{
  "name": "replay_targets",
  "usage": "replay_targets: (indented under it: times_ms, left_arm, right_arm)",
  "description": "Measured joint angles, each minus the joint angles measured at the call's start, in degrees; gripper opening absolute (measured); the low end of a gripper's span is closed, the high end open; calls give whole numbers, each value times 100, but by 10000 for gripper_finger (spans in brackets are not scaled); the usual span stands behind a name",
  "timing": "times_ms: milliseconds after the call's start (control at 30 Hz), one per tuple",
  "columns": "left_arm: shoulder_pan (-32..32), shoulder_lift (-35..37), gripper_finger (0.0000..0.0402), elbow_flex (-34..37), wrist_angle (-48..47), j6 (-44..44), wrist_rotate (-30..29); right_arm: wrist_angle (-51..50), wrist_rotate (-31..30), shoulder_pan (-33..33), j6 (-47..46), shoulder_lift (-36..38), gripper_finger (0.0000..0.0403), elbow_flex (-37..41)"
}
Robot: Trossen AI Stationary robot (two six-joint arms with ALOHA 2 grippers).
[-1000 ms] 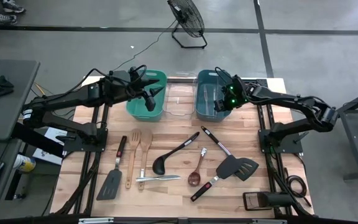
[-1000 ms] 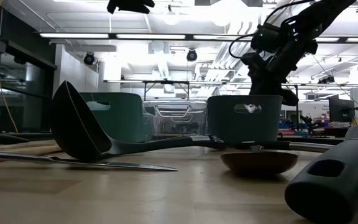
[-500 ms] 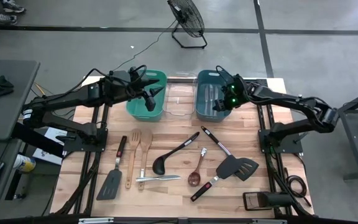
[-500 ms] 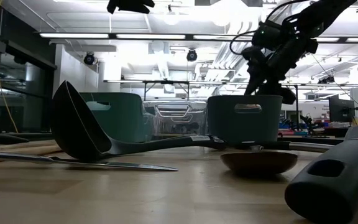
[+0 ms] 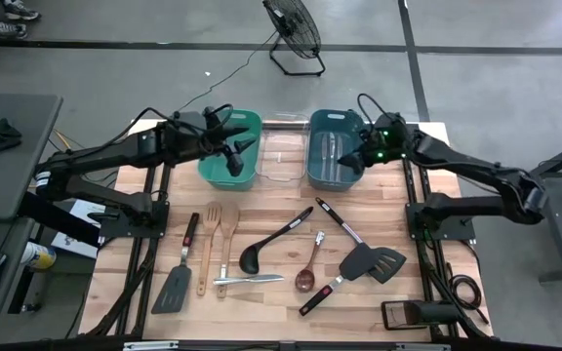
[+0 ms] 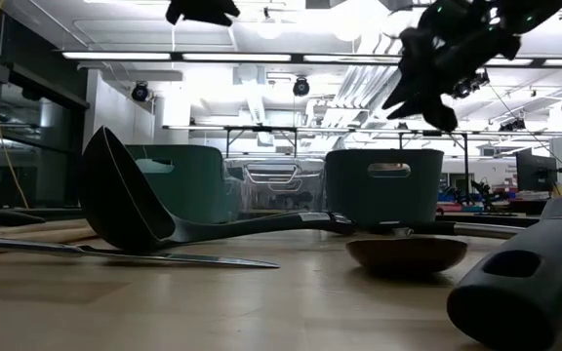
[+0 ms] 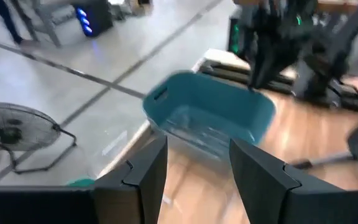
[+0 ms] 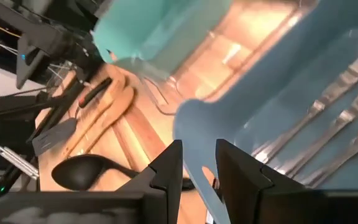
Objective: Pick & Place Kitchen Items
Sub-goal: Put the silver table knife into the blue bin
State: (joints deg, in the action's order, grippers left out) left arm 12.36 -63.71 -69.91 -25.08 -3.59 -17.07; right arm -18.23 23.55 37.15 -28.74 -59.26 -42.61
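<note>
Hovering above the right edge of the blue bin (image 5: 333, 156), the right pincer (image 5: 366, 159) is carrying nothing, its fingers standing slightly apart with only air between them in the right wrist view; slim silver cutlery (image 8: 328, 134) is already lying inside that bin. The left pincer (image 5: 237, 156) is hanging over the green bin (image 5: 228, 166) at the far left, fingers parted and likewise holding nothing. The remaining kitchen items are lying loose on the wooden surface (image 5: 408, 302), nearer than the bins: a red-handled black spatula (image 5: 180, 273) at the left, two wooden utensils (image 5: 218, 244) beside it, a piece of silver cutlery (image 5: 247, 280) just near of those, a black ladle (image 5: 273, 240) in the middle, a small wooden spoon (image 5: 309, 268), and two black spatulas (image 5: 364, 255) lying close together at the right. All appear light and rigid, so none should sag when lifted. The black handles look smooth and narrow and could twist in a grip; taking each at mid-handle, across its width, seems soundest. The ladle is judged bowl-heavy and likely to tip if held at the handle's far end. The silver piece is lying flat and low, offering little height to pinch, and is probably the most slippery. The wooden items should be giving better friction.
</note>
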Motion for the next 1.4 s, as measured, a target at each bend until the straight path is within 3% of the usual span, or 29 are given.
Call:
replay_targets:
  times_ms: [367, 533, 667, 1033, 1400]
  left_arm:
    - [-87, 224, 171, 0, -1671, -776, 1376]
    - [-452, 233, 171, -2, -2062, -1018, 1609]
    - [-826, 237, 171, -2, -2300, -1457, 1601]
    - [-2075, 141, 170, -2, -2955, -2877, 880]
    - [-3050, -694, 170, 4, -3230, -3570, 868]
  right_arm:
    - [55, -111, -1, 208, 755, 89, 0]
    - [56, -65, 0, 426, 844, 89, 0]
    - [60, 38, 0, 685, 977, 89, 0]
    - [-117, 223, -2, 1402, 1720, 89, 0]
    - [-198, 771, -97, 1400, 1911, 89, 0]
